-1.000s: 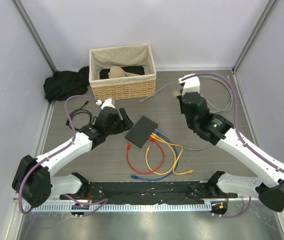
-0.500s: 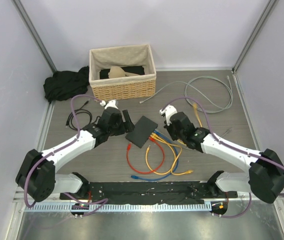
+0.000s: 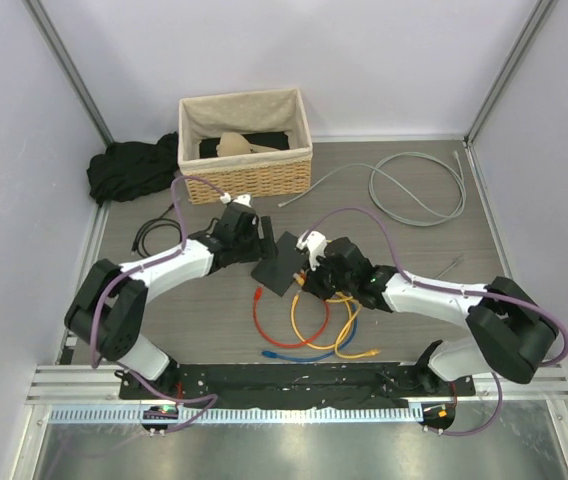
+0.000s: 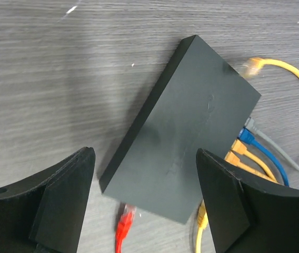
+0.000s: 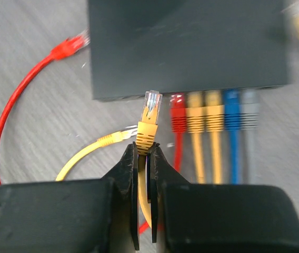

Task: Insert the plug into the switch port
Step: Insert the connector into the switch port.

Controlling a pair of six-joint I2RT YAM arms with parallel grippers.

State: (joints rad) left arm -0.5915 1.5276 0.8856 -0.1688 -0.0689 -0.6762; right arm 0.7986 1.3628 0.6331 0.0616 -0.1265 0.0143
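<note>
Your right pincer (image 5: 145,150) is pinched shut on the yellow plug (image 5: 150,108), tip right at the switch's (image 5: 186,47) port edge, just left of the plugged cables (image 5: 212,118), and your left pincer (image 4: 144,174) gapes wide over the switch's other end on the surface (image 4: 60,79), holding nothing.

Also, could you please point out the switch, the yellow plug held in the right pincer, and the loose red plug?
switch (image 4: 191,132): left wrist view, middle of its plain top face.
yellow plug (image 5: 149,120): right wrist view, on its yellow boot.
loose red plug (image 5: 71,46): right wrist view, on the connector end.
</note>
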